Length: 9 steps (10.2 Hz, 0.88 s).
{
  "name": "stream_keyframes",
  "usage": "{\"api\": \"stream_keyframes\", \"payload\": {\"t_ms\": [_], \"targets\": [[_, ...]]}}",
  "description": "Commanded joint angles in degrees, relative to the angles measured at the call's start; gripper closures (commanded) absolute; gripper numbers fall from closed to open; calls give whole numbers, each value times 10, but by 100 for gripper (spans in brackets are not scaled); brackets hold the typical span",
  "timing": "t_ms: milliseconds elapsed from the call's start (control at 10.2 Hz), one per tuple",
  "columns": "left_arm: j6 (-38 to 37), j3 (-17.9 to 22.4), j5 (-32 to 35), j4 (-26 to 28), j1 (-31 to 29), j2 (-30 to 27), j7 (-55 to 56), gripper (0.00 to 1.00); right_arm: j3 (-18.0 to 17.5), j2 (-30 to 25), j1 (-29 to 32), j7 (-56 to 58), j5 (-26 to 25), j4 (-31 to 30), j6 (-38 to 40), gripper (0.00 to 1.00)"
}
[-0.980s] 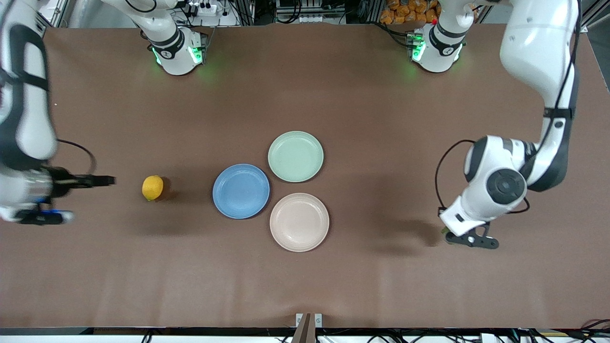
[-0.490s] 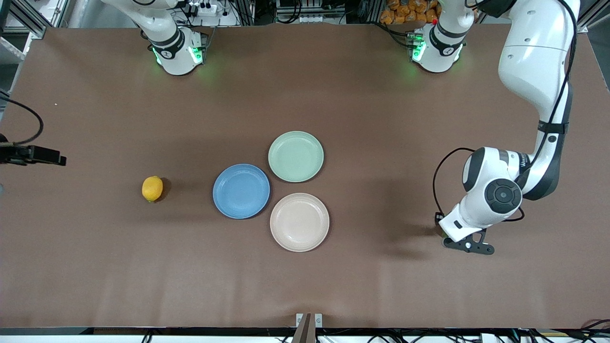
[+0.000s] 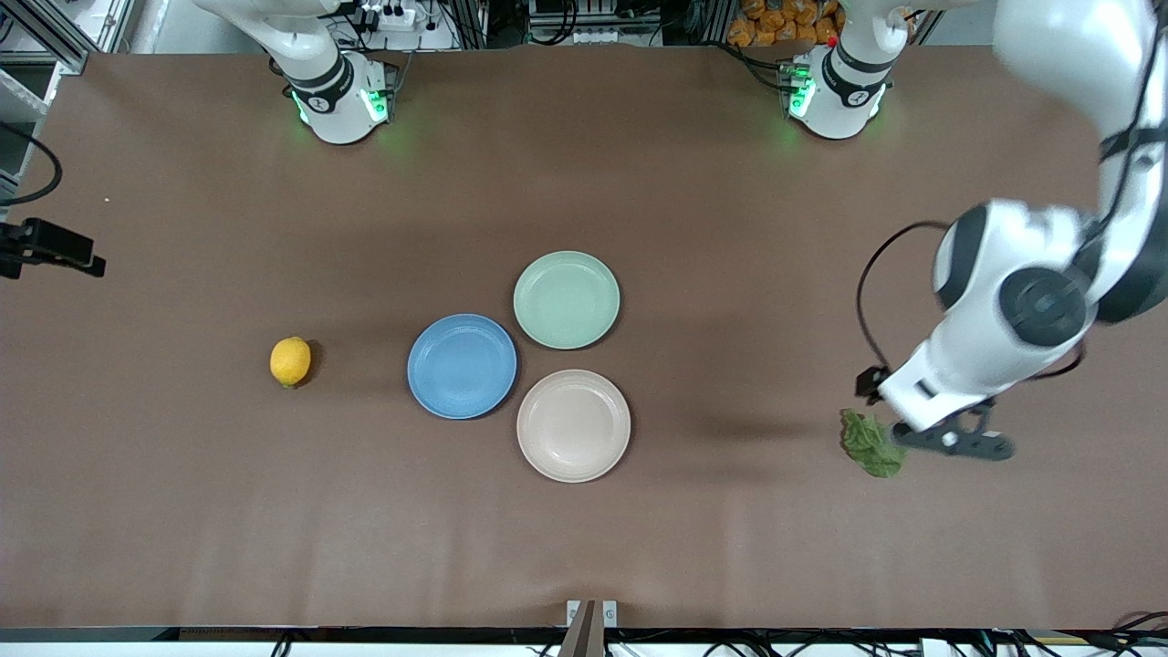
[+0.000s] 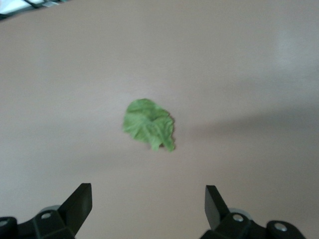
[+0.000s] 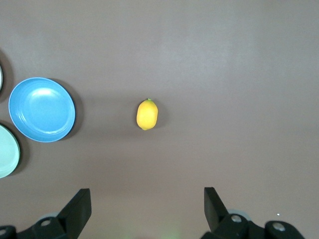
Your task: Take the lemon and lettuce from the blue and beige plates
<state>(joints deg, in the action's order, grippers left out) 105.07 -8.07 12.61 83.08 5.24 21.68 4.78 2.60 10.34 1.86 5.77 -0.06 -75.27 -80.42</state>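
Observation:
The yellow lemon (image 3: 290, 361) lies on the bare table between the blue plate (image 3: 462, 366) and the right arm's end. The green lettuce leaf (image 3: 873, 444) lies on the table toward the left arm's end, apart from the beige plate (image 3: 573, 425). Both plates hold nothing. My left gripper (image 3: 954, 443) hangs open high above the lettuce; its wrist view shows the lettuce (image 4: 149, 124) ahead of the open gripper (image 4: 148, 209). My right gripper (image 3: 87, 262) is high at the table's edge, open (image 5: 147, 209), with the lemon (image 5: 147, 114) and blue plate (image 5: 42, 109) below.
A light green plate (image 3: 566, 299) sits close to the blue and beige plates, farther from the front camera. The two arm bases (image 3: 339, 96) (image 3: 835, 91) stand along the table's back edge. The brown table surface (image 3: 730, 547) is wide around the plates.
My left arm has risen and opened its gripper, leaving the lettuce on the table. My right gripper has drawn back from the lemon to the table's edge.

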Motion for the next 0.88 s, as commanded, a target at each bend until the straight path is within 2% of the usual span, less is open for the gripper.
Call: {"api": "stream_keyframes", "payload": {"t_ms": [0,196,588,784], "targets": [[-127,-8,-23,-18,2,-72,1,0,3,-39,-17,-8,-11,-71,-46,0],[-150,-13,-32,-25,-1,-123,2,0,3,-50,-20,-22,-11,-87,-47,0],[-166,-11,-37,-20,-5,-168,80,0,2,-62,-31,-34,-11,-107,-50,0],[-181,-6,-91,-20,-8,-174,94,0,3,-73,-30,-34,-11,-125,-53,0]]}}
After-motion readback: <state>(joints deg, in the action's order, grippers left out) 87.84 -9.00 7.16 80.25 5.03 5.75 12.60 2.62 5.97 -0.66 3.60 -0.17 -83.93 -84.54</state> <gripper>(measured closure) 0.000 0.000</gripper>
